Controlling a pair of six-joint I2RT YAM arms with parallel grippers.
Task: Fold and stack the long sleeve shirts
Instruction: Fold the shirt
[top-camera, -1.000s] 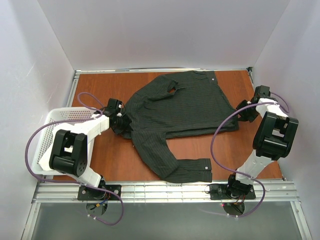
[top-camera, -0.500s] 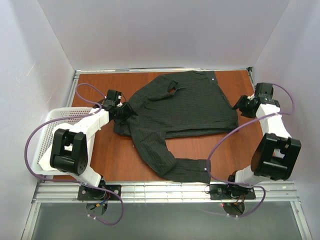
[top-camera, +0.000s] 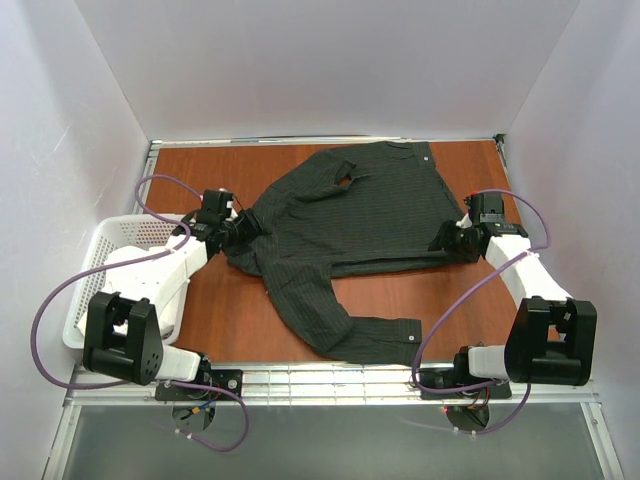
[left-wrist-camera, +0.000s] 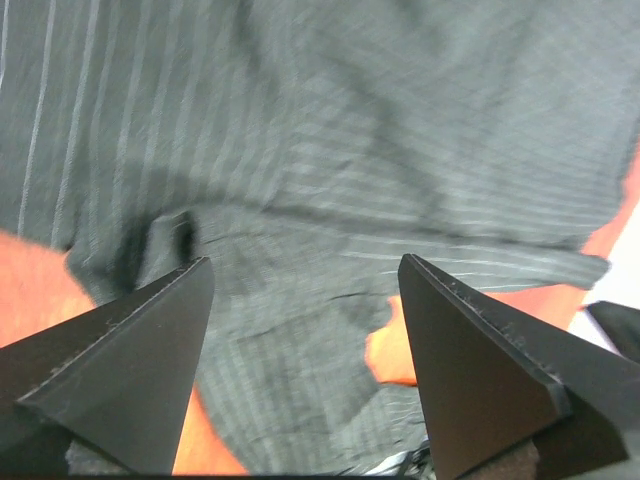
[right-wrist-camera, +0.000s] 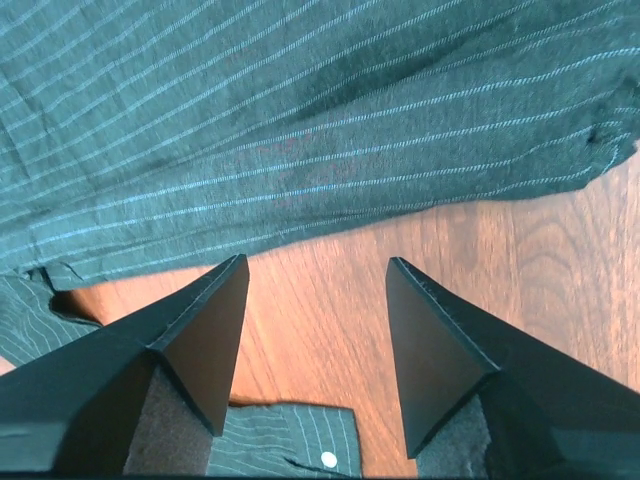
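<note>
One dark pinstriped shirt (top-camera: 360, 210), spread out, rumpled.

Bright, even overhead light with soft shadows; the left wrist view is blurred (the shirt (left-wrist-camera: 330, 150) stripes smear), the others sharp.

Boxed in by plain white walls (top-camera: 330, 70) at the left, the back and the right. Floored with a reddish-brown wooden tabletop (top-camera: 240, 310), showing fine grain up close. Edged by a thin metal strip (top-camera: 320, 141) along the far side and ribbed metal rails (top-camera: 330, 383) along the near one. Lit softly and evenly, with only faint shadows. Holds a white perforated plastic basket (top-camera: 100, 240) by the left wall. Gives way to a dull grey surface (top-camera: 330, 445) beyond the near rails.
</note>
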